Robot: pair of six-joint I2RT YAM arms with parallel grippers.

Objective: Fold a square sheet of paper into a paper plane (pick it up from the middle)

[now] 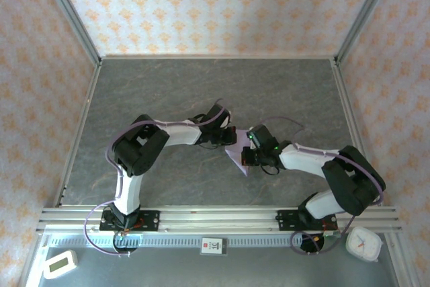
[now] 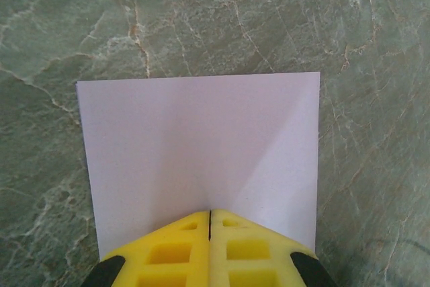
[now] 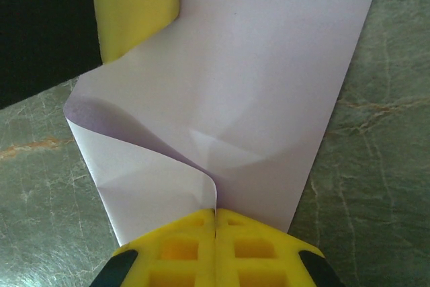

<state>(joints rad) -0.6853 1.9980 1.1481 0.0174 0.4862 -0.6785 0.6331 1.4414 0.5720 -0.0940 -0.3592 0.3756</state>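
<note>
Near edge, top view: 2 arm bases on the metal rail (image 1: 215, 218). In front of the rail are 1 white timer (image 1: 59, 263), 1 small label card (image 1: 213, 245) and 1 white clock (image 1: 363, 243).

Mid surface (image 1: 168, 92): both arms reach inward and meet at 1 sheet of paper (image 1: 239, 158). It is lavender, sits between them at about the middle of the surface, and has one corner pointing toward the rail.

Left end effector (image 2: 210, 214): yellow fingers pressed together with no gap, pinching the near edge of the sheet. The sheet spreads flat away from it, with a faint diagonal shading on its right half.

Right end effector (image 3: 215, 212): fingers likewise pressed together, clamped on the sheet's edge. A flap curls over on the left here, and soft creases show in the middle. One yellow finger (image 3: 134, 11) of the left end effector sits at the sheet's left edge.

Whether the sheet rests on the surface or hangs clear of it cannot be told.

Far: patterned walls (image 1: 215, 5).
</note>
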